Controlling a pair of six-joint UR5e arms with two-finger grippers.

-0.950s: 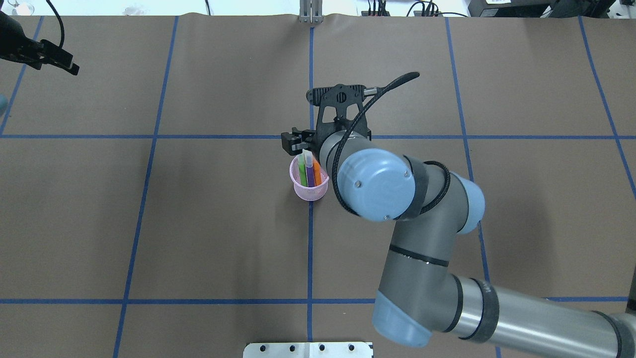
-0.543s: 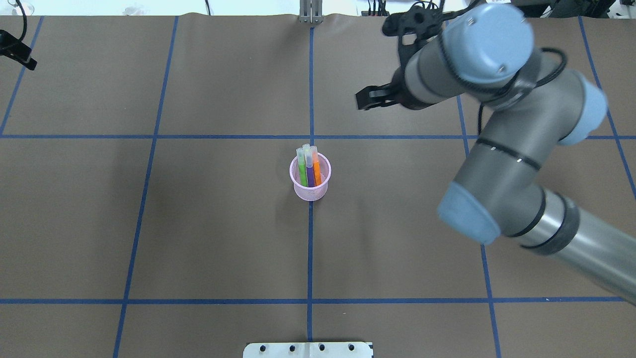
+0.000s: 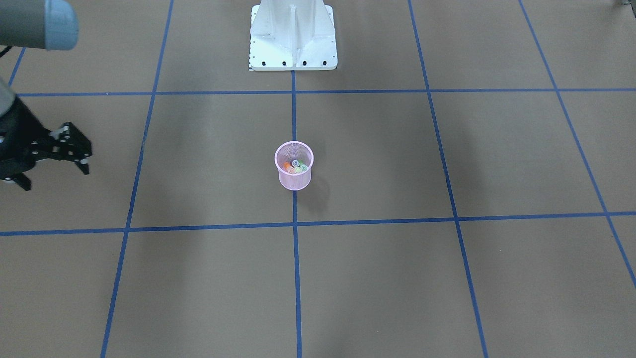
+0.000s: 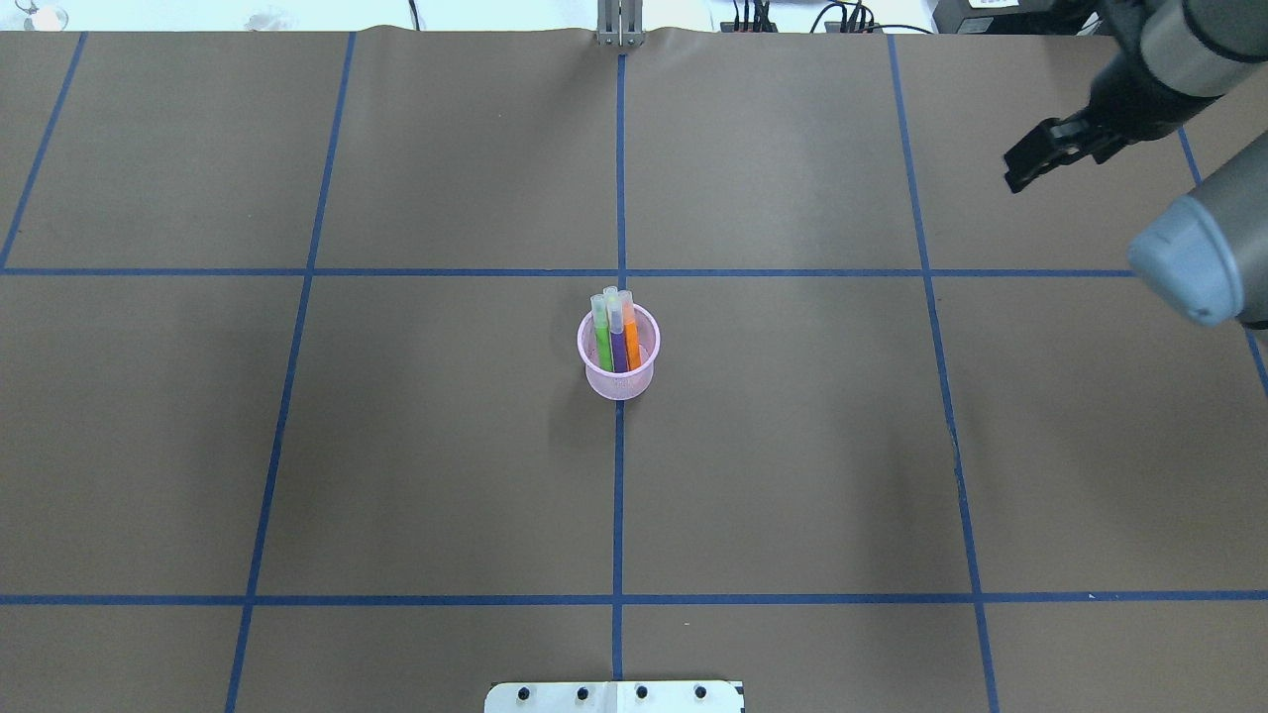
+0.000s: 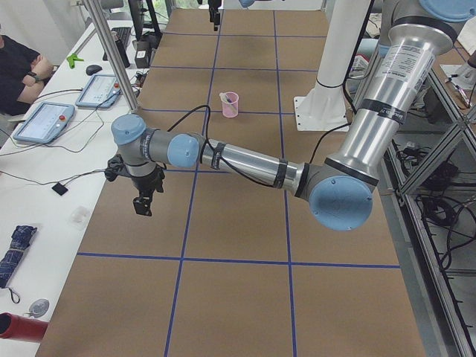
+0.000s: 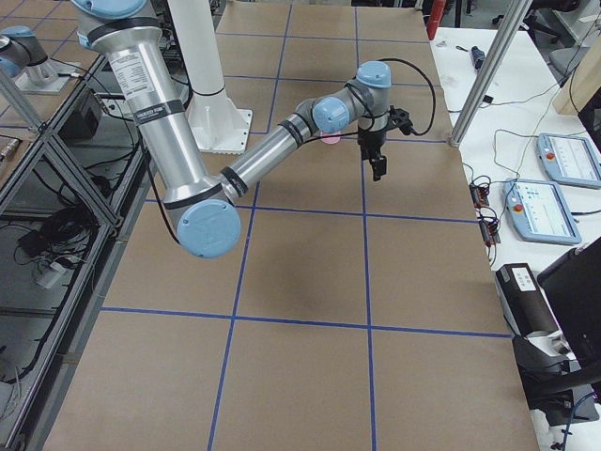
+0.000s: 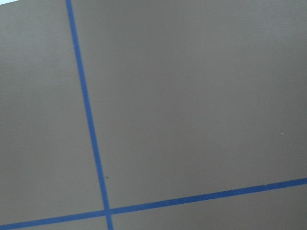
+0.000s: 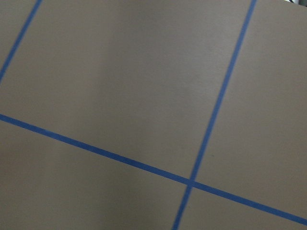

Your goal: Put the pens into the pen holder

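The pink mesh pen holder [image 4: 618, 374] stands upright at the table's middle, on the blue centre line; it also shows in the front view [image 3: 294, 180] and the left view [image 5: 230, 105]. Green [image 4: 602, 345], purple [image 4: 618, 349] and orange [image 4: 632, 339] pens stand in it, with a fourth pale cap [image 4: 611, 293] behind them. My right gripper [image 4: 1020, 168] is open and empty, far to the right of the cup, and shows at the front view's left edge [image 3: 52, 175]. My left gripper [image 5: 142, 202] shows only in the left view, open and empty.
Blue tape lines split the brown table into squares. The white robot base [image 3: 293, 49] stands at the near middle edge [image 4: 614, 696]. A side desk with tablets [image 5: 44, 119] and a seated person [image 5: 18, 71] lie beyond the table's far edge. Both wrist views show only table.
My right arm has swung away from the cup to the far right of the table. My left gripper has left the overhead view at the left. The cup and pens stayed put.
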